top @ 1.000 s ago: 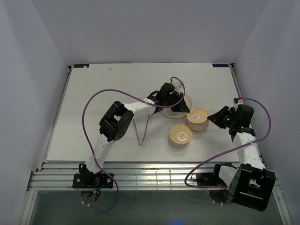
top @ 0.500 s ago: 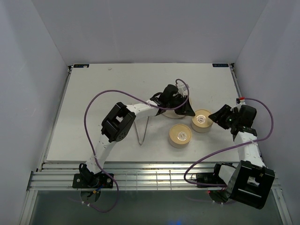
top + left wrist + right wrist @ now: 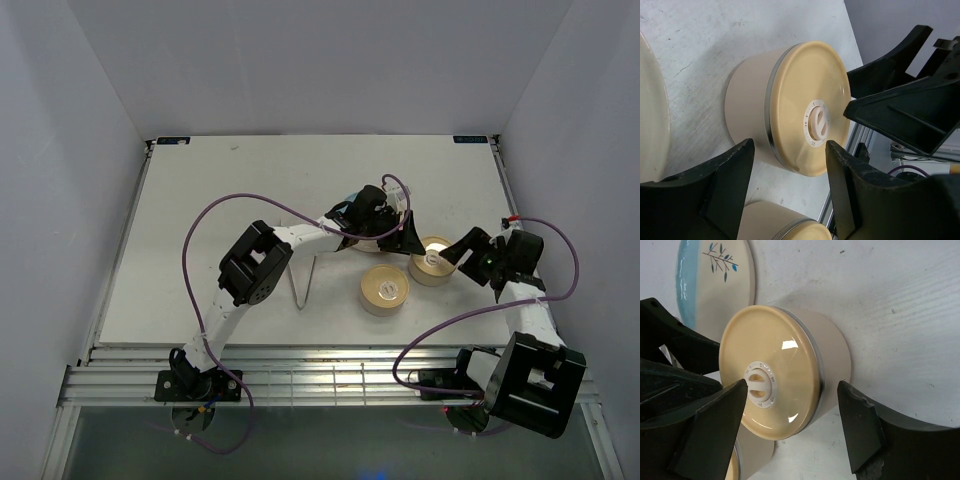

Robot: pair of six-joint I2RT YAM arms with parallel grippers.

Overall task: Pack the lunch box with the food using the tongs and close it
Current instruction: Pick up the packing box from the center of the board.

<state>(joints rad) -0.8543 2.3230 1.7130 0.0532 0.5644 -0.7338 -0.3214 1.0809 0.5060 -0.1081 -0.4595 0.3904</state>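
Observation:
The lunch box shows as two round beige tubs with cream lids. The far tub (image 3: 432,262) lies between both grippers. My left gripper (image 3: 405,238) stands open at its left, jaws either side of its lid (image 3: 807,107). At its right my right gripper (image 3: 462,250) is open too, its fingers flanking the same tub (image 3: 790,372) without touching. The second lidded tub (image 3: 385,288) sits nearer the front. The silver tongs (image 3: 301,298) lie on the table left of it, held by nothing. No food shows in any view.
A blue-and-white plate (image 3: 715,280) lies just behind the tubs, mostly under the left arm, its rim (image 3: 652,115) at the left wrist view's edge. The table's slatted front edge (image 3: 330,378) runs close below the tubs. Purple cables loop over both arms.
Both grippers have opened. The left gripper has moved slightly right, staying beside the far tub. The right gripper has closed in on the tub from the right.

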